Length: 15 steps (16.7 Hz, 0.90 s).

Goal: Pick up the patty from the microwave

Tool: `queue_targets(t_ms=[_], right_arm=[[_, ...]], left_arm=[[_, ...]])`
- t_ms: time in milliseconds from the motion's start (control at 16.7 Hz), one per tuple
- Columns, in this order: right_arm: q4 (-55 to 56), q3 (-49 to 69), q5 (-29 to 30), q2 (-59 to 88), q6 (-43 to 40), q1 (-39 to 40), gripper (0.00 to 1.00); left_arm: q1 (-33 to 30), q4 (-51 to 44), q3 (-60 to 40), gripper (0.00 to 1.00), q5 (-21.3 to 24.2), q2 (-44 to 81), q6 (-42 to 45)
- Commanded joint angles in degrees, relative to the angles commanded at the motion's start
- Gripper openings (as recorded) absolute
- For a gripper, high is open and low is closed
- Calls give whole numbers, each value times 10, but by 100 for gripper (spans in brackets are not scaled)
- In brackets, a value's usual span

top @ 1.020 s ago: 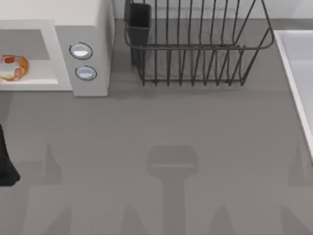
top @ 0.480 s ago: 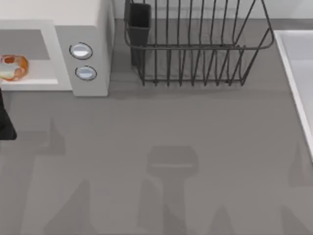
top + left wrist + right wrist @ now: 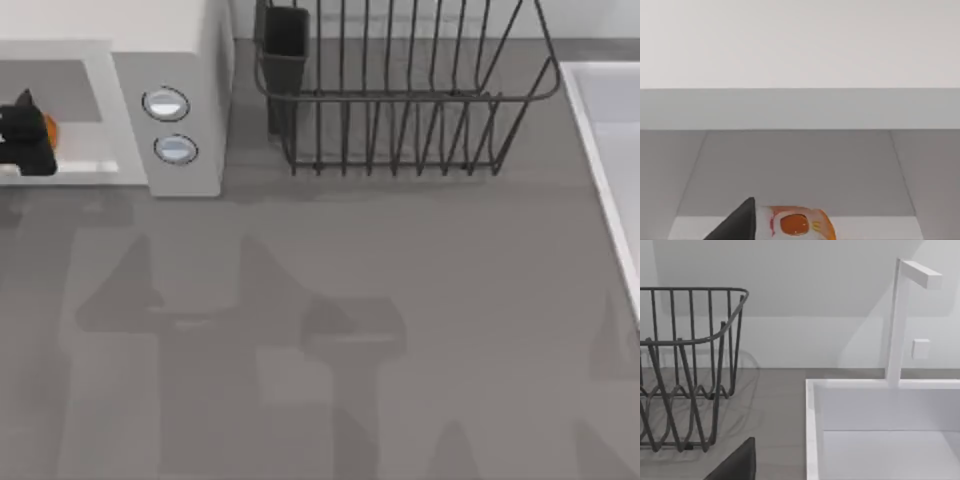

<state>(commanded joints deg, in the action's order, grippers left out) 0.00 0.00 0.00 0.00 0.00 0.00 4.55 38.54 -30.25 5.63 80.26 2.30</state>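
The light grey microwave [image 3: 170, 45] stands at the table's back left with its cavity open toward the front. The patty [image 3: 49, 128] lies on the cavity floor, orange-rimmed, mostly covered from above by my left gripper [image 3: 25, 135], which hangs black over it at the cavity mouth. In the left wrist view the patty [image 3: 797, 224] lies just ahead on the pale floor, with one dark finger [image 3: 739, 225] beside it and apart from it; the jaws stand open. One dark finger [image 3: 737, 465] of my right gripper, set off to the side, is in the right wrist view.
Two round knobs [image 3: 166, 104] sit on the microwave's side panel. A dark wire dish rack [image 3: 400, 90] stands at the back centre. A white sink [image 3: 610, 150] with a faucet [image 3: 900, 320] borders the right edge.
My left gripper has travelled from the table's left edge back into the microwave opening and now covers most of the patty. The patty has not moved.
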Motion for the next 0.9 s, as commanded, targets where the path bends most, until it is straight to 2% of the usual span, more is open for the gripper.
queue_targets(t_ms=[480, 720, 900], right_arm=[[0, 0, 0, 0, 0, 0, 100], [0, 0, 0, 0, 0, 0, 100], [0, 0, 0, 0, 0, 0, 100]], left_arm=[[25, 203, -161, 100, 31, 425, 12], [33, 267, -212, 100, 41, 560, 16], [36, 289, -229, 100, 45, 606, 17]])
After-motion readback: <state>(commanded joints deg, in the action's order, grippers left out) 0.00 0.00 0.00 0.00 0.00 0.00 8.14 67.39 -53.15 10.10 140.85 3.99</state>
